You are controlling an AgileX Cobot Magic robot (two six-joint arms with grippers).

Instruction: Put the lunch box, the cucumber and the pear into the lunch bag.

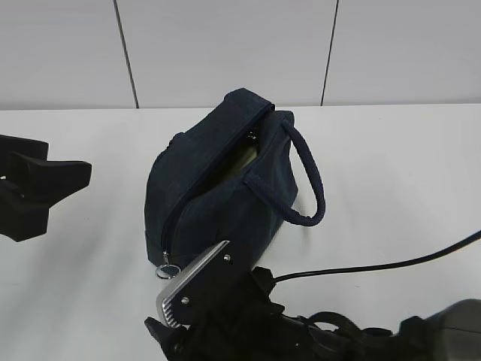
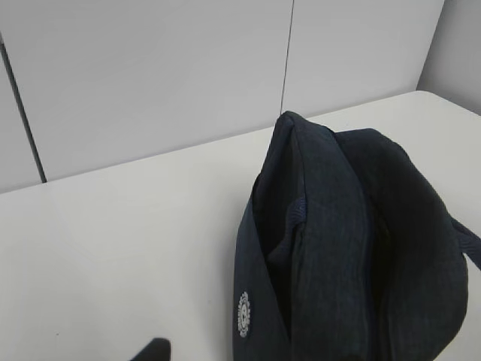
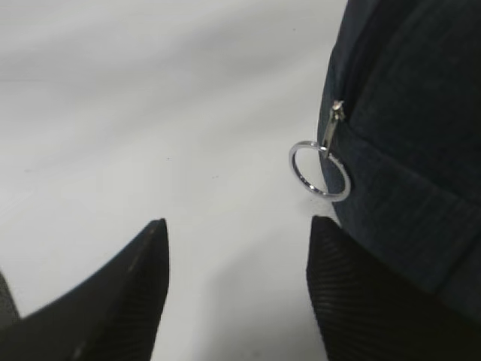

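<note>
The navy lunch bag [image 1: 225, 188] stands mid-table, its zipper partly open at the far end. A pale green surface [image 1: 244, 159], seemingly the lunch box lid, shows inside the opening. The cucumber and the pear are out of view. My right gripper [image 1: 197, 280] is open at the bag's near end. In the right wrist view [image 3: 238, 226] its right fingertip [image 3: 331, 248] sits just below the metal ring pull [image 3: 319, 169] and next to the bag [image 3: 406, 135]. My left gripper [image 1: 45, 184] hangs open and empty left of the bag. Only one fingertip [image 2: 152, 350] shows in its wrist view, beside the bag [image 2: 338, 248].
One loop handle [image 1: 308, 180] droops over the bag's right side. A black cable [image 1: 376, 267] runs across the white table [image 1: 391, 165] at the front right. A panelled wall stands behind the table.
</note>
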